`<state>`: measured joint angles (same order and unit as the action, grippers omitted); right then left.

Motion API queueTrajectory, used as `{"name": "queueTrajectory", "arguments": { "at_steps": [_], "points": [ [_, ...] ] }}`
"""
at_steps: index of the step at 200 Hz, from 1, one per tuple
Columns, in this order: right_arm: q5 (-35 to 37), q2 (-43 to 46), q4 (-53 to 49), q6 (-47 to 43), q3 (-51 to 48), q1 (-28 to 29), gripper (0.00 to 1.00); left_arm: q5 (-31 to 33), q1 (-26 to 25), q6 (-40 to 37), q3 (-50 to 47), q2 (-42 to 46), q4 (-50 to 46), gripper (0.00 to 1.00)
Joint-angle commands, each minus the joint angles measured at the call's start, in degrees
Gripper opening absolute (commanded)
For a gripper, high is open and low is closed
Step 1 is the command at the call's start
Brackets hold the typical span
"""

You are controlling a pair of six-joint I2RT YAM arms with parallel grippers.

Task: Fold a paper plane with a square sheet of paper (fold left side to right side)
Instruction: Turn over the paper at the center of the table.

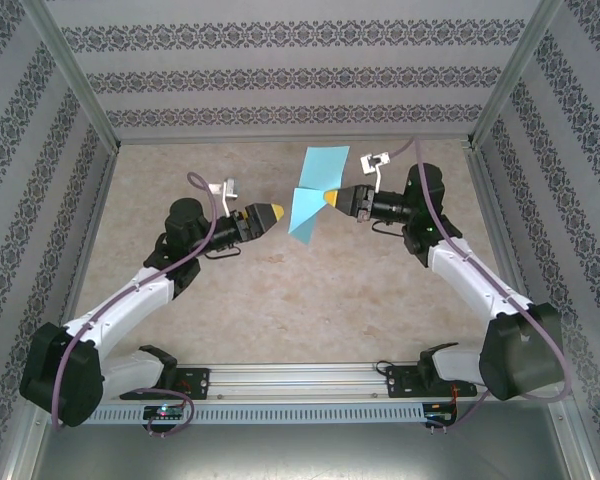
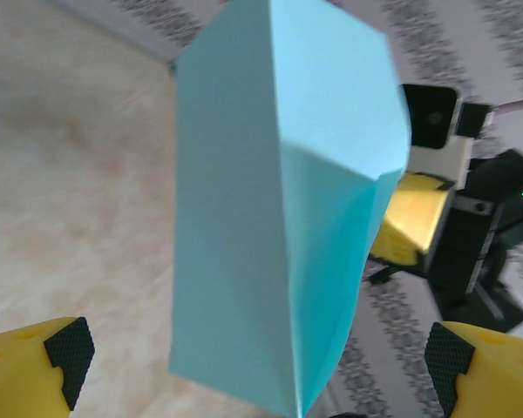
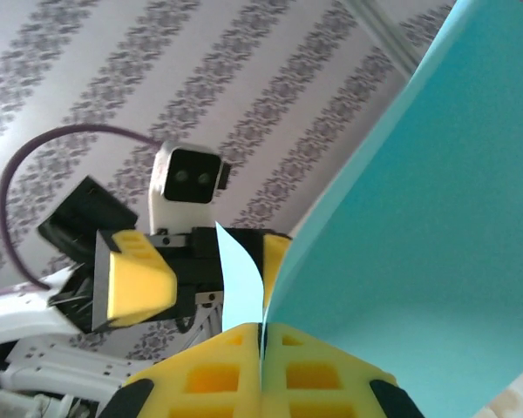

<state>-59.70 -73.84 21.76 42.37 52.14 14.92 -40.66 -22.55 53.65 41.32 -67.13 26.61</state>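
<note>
Turquoise sheet of paper [image 1: 306, 214], partly folded, is clenched in the right pincer [image 1: 327, 198] above the counter [image 1: 280, 300], the left pincer [image 1: 276, 213] spread wide just beside it.

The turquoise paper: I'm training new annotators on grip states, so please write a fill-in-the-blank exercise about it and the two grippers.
1. The right gripper is ____ on the folded turquoise paper.
2. The left gripper stands ____, holding nothing.
3. Both grippers have ____ fingers.
Missing words: shut; open; yellow.
</note>
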Motion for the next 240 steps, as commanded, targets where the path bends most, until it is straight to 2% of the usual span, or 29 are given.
{"name": "queueTrajectory", "arguments": {
  "at_steps": [1,45,89,115,201,240],
  "points": [
    [-5.2,1.1,1.7,0.5,4.0,1.5,0.00,-6.0,-0.4,4.4,4.8,-1.0,11.4,1.00],
    [-6.0,1.8,2.2,0.7,6.9,4.9,0.00,-7.4,-2.6,6.2,7.3,-3.1,15.7,0.97],
    [-6.7,3.1,3.6,1.5,7.0,5.7,0.00,-6.2,-3.3,4.8,7.6,-3.3,11.6,0.94],
    [-6.7,3.6,2.7,0.9,6.8,5.8,0.00,-7.4,-3.6,6.7,7.4,-3.8,15.7,0.93],
    [-4.0,3.6,-5.2,-3.3,5.9,4.5,0.00,-6.6,-4.1,6.5,7.4,-2.7,15.9,0.59],
    [-3.4,3.6,-5.7,-3.3,5.2,4.4,0.06,-5.8,-4.3,3.6,8.0,-2.6,11.0,0.42]
  ]
}}
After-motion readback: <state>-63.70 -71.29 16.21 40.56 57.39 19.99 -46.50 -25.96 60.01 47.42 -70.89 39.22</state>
